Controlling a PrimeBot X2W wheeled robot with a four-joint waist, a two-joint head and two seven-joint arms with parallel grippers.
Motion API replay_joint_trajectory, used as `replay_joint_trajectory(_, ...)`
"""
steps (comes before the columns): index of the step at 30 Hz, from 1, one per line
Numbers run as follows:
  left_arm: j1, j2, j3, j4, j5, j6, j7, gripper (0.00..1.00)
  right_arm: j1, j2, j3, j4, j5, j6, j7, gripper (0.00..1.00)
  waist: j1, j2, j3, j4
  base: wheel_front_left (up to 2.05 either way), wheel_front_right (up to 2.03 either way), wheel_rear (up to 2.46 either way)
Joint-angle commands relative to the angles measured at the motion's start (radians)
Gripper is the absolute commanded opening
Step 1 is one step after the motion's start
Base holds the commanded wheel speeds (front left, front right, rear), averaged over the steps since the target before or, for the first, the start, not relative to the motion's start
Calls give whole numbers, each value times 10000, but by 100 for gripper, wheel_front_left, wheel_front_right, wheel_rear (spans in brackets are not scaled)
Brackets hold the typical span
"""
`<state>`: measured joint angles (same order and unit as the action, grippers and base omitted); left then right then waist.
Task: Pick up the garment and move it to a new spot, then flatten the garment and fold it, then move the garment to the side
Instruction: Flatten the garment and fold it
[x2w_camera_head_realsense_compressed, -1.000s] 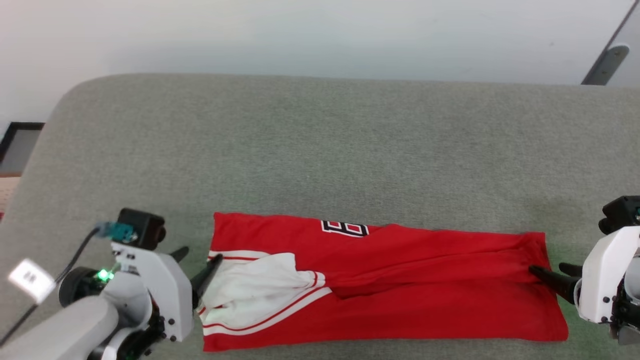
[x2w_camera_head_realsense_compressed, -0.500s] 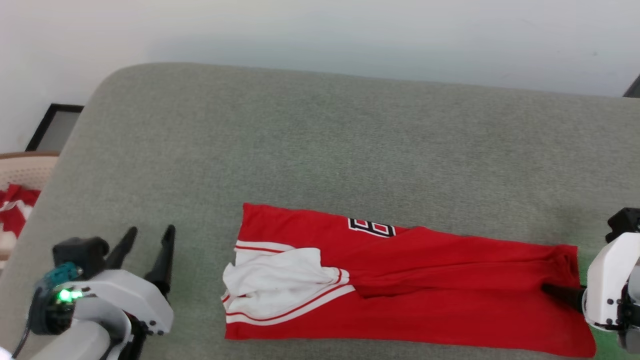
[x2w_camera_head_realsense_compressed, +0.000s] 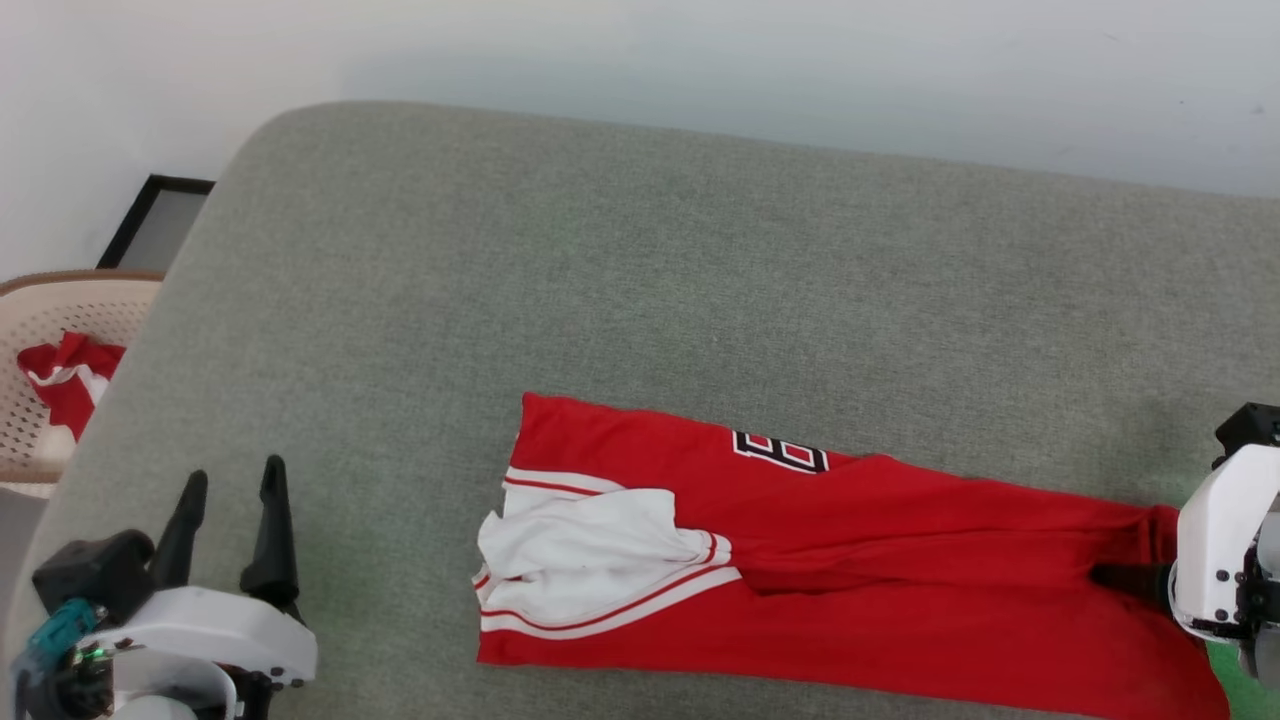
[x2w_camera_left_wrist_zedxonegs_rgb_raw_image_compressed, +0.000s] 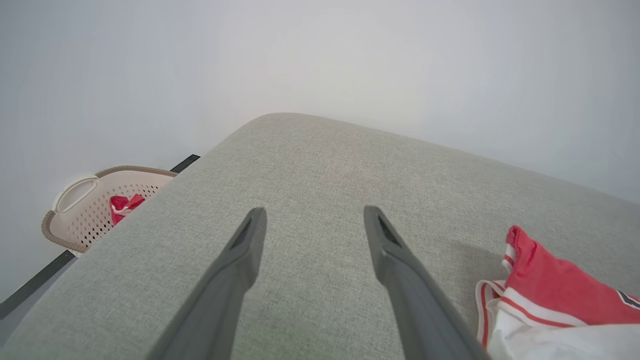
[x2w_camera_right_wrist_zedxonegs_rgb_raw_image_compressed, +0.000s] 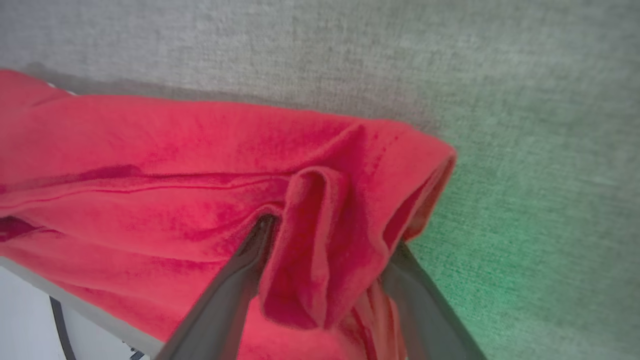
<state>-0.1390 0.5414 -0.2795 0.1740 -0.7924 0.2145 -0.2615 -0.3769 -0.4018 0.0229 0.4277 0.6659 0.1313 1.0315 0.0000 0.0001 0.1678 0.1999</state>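
— On the near half of the grey-green cushion (x2w_camera_head_realsense_compressed: 700, 260), what lies before you?
— The garment (x2w_camera_head_realsense_compressed: 900, 560), folded lengthwise into one long red band. It sits close to my edge, from the middle over to my right.
— Which way does it run?
— Its long axis goes side to side across the head view, dipping a little toward me at the right. The shoulder end, with the white sleeve (x2w_camera_head_realsense_compressed: 590, 555) and its striped trim lying on top, points to my left. The plain red hem end points to my right.
— Anything off the cushion?
— A pale perforated basket (x2w_camera_head_realsense_compressed: 25, 330) at my far left, lower down, with red-and-white cloth inside. The left wrist view adds its loop handle.
— And your pincers?
— My left gripper (x2w_camera_left_wrist_zedxonegs_rgb_raw_image_compressed: 315, 215) hangs over bare cushion, clear of the sleeve end, fingers spread wide and empty. My right gripper (x2w_camera_right_wrist_zedxonegs_rgb_raw_image_compressed: 330, 235) is at the hem end. From the head, the white wrist housing hides most of it, leaving one dark finger showing on the cloth. The right wrist view gives the rest: both fingers stand wide, with a raised fold of hem between them. Whether either finger presses it, I cannot tell.
— The smallest thing?
— A sliver of black, white-edged print (x2w_camera_head_realsense_compressed: 780, 452) at the band's far edge, cut off by the fold. I cannot read it.
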Motion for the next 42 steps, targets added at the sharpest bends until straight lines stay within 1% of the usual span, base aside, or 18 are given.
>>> replay_joint_trajectory(1, 103, -124, 199, 33, 219, -144, -38, 100, 428, 468, 378, 389, 130, -12, 262, 100, 0, -1, 38, 46, 0, 0, 0)
replay_joint_trajectory(2, 169, -260, 344, 109, 306, -246, -38, 100, 423, 473, 451, 423, 224, -11, 395, 42, 0, -1, 51, 61, 0, 0, 0)
replay_joint_trajectory(3, 219, -371, 492, 167, 424, -353, -38, 100, 441, 479, 500, 467, 291, -9, 525, 0, 0, -1, 61, 67, 0, 0, 0)
replay_joint_trajectory(5, 223, -542, 811, 199, 726, -539, -39, 100, 507, 373, 639, 392, 320, -11, 680, 0, 0, -1, 91, 73, 0, 0, 0)
replay_joint_trajectory(12, 337, -1224, 1758, 303, 1263, -1101, -39, 100, 348, 259, 193, 144, 550, -15, 530, 0, 0, -1, 199, 40, 0, 0, 0)
replay_joint_trajectory(19, 303, -1617, 2269, 396, 1810, -1498, -40, 100, 168, -29, -235, -7, 538, -20, 222, 0, 0, -1, 235, -18, 0, 0, 0)
replay_joint_trajectory(26, 344, -1825, 2595, 553, 2242, -1796, -40, 100, 59, -675, -804, 294, 187, -31, -45, 0, 0, -1, 152, -153, 0, 0, 0)
replay_joint_trajectory(33, 408, -1921, 2819, 684, 2491, -1977, -40, 100, -89, -1248, -1279, 830, -377, -26, -307, 0, 0, -1, 21, -347, 0, 0, 0)
replay_joint_trajectory(35, 400, -1936, 2847, 731, 2534, -2024, -40, 100, -152, -1291, -1267, 956, -498, -23, -350, 0, 0, -1, -21, -420, 0, 0, 0)
replay_joint_trajectory(38, 456, -1963, 2895, 818, 2595, -2070, -40, 100, -277, -1180, -1206, 898, -304, -17, -249, 0, 0, -1, -106, -557, 0, 0, 0)
replay_joint_trajectory(40, 504, -1972, 2942, 863, 2618, -2103, -40, 100, -286, -1095, -1020, 608, -72, -15, -134, 0, 0, -1, -177, -646, 0, 0, 0)
replay_joint_trajectory(42, 567, -1965, 2984, 901, 2651, -2130, -40, 100, -215, -930, -927, 228, 432, -15, 90, 0, 0, -1, -263, -730, 0, 0, 0)
